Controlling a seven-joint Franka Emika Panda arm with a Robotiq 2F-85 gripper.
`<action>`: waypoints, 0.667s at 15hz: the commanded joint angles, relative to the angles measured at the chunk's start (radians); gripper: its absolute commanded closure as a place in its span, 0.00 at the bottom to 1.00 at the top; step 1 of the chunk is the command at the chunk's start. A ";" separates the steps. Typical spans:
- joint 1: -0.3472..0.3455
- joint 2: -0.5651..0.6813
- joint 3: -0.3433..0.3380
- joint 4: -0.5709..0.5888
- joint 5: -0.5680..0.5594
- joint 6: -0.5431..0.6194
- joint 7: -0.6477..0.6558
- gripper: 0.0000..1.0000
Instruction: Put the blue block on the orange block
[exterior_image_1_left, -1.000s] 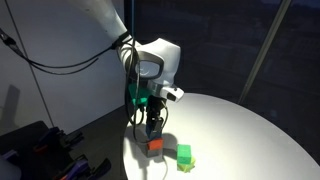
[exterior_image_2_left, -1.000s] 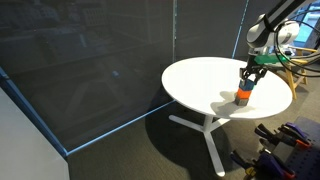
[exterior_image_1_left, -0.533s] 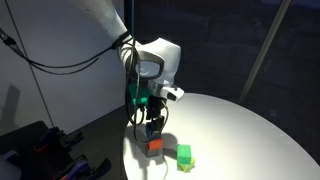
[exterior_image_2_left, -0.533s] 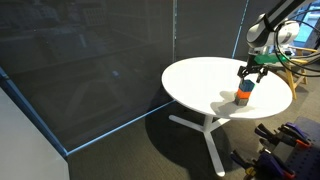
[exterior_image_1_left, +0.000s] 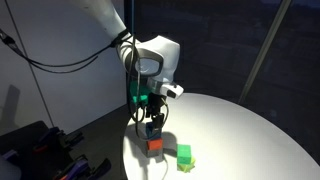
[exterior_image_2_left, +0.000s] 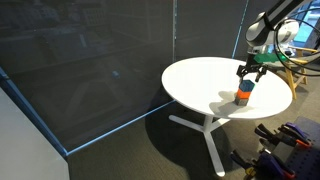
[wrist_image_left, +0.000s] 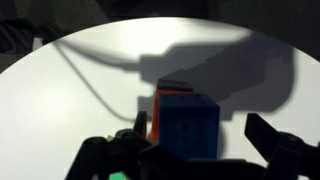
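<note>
The blue block (exterior_image_1_left: 154, 132) (exterior_image_2_left: 245, 86) rests on top of the orange block (exterior_image_1_left: 155, 146) (exterior_image_2_left: 244, 98) on the white round table (exterior_image_1_left: 250, 130). My gripper (exterior_image_1_left: 153, 119) (exterior_image_2_left: 250, 72) hangs just above the stack, open, its fingers either side of the blue block's top. In the wrist view the blue block (wrist_image_left: 188, 125) fills the space between the spread fingers (wrist_image_left: 262, 134) of the gripper (wrist_image_left: 197, 126), with a gap on the right side. A strip of the orange block (wrist_image_left: 160, 108) shows behind its left edge.
A bright green block (exterior_image_1_left: 184, 154) lies on a yellow-green block close beside the stack. The stack stands near the table's edge (exterior_image_2_left: 262, 110). Cables and dark equipment (exterior_image_1_left: 40, 150) sit beyond the table, and glass walls surround the area.
The jaws have opened and let go of the blue block, which stays on the orange block. The arm has barely moved.
</note>
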 joint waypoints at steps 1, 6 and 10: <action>-0.001 -0.048 0.012 0.000 0.000 -0.049 -0.037 0.00; 0.012 -0.100 0.026 -0.014 -0.010 -0.078 -0.079 0.00; 0.027 -0.123 0.042 -0.021 -0.018 -0.093 -0.127 0.00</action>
